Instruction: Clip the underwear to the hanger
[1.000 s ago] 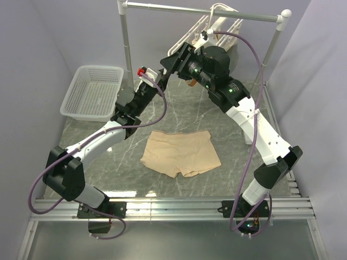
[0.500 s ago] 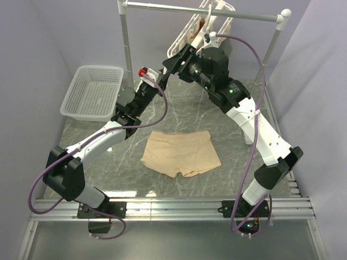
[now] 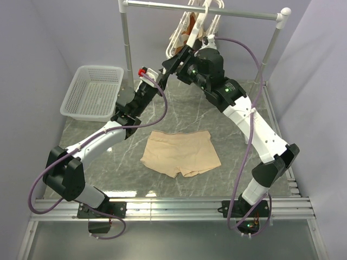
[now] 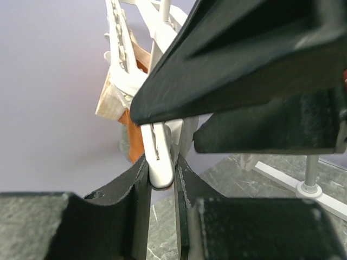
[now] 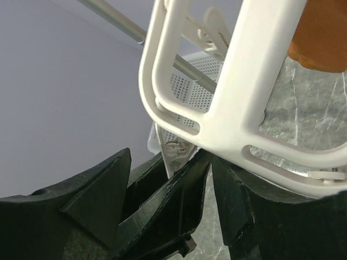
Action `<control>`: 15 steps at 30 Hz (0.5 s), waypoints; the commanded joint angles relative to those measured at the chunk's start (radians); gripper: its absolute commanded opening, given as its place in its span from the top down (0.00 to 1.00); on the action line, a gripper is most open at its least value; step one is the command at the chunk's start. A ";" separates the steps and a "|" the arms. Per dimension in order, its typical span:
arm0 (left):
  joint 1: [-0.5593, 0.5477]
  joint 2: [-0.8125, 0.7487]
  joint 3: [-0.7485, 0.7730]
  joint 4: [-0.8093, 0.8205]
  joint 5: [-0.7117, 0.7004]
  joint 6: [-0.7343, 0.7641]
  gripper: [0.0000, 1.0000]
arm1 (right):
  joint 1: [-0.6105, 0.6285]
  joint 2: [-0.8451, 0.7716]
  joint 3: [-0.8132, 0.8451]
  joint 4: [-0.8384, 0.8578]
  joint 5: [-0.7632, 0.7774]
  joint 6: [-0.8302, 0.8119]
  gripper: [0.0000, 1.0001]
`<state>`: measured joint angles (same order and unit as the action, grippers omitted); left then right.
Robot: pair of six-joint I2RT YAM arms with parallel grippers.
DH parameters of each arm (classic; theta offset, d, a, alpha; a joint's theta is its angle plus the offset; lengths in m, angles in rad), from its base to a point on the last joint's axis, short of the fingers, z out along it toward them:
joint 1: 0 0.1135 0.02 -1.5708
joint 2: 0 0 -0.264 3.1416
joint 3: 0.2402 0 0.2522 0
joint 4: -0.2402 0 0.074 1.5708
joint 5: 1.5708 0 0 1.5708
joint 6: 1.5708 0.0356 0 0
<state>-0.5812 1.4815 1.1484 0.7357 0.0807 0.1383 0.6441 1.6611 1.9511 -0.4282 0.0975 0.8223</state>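
Right now, your left end effector is pinched together on the bottom tip of the hanger, with the white bar squeezed between both black fingers. Your right end effector sits just above it. It is beside the hanger's white frame near a corner, its fingers partly open and not squeezing the plastic.

In the overhead view the hanger is at the top centre of the frame. It is tilted, with its hook up by the metal rod, well clear of the counter. Rust-orange fabric shows behind the frame.

The underwear lies flat on the counter at the lower centre of the overhead view. Its waistband points to the far side and its legs toward the arm bases. It is well apart from the hanger and from both end effectors, and none of it is in a clip. The white mesh basket stands on the counter at the upper left.
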 commanded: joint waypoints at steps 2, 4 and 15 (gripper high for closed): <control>-0.008 -0.040 0.039 0.085 0.027 0.020 1.00 | -0.018 0.031 0.043 0.028 0.091 0.009 0.32; -0.008 -0.041 0.036 0.088 0.034 0.027 1.00 | -0.018 0.034 0.045 0.029 0.093 0.011 0.34; -0.023 -0.063 -0.016 0.093 0.102 0.083 1.00 | -0.031 0.055 0.066 0.092 0.084 0.020 0.58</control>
<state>-0.5846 1.4792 1.1423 0.7509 0.1173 0.1993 0.6415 1.7042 1.9713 -0.4183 0.1234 0.8410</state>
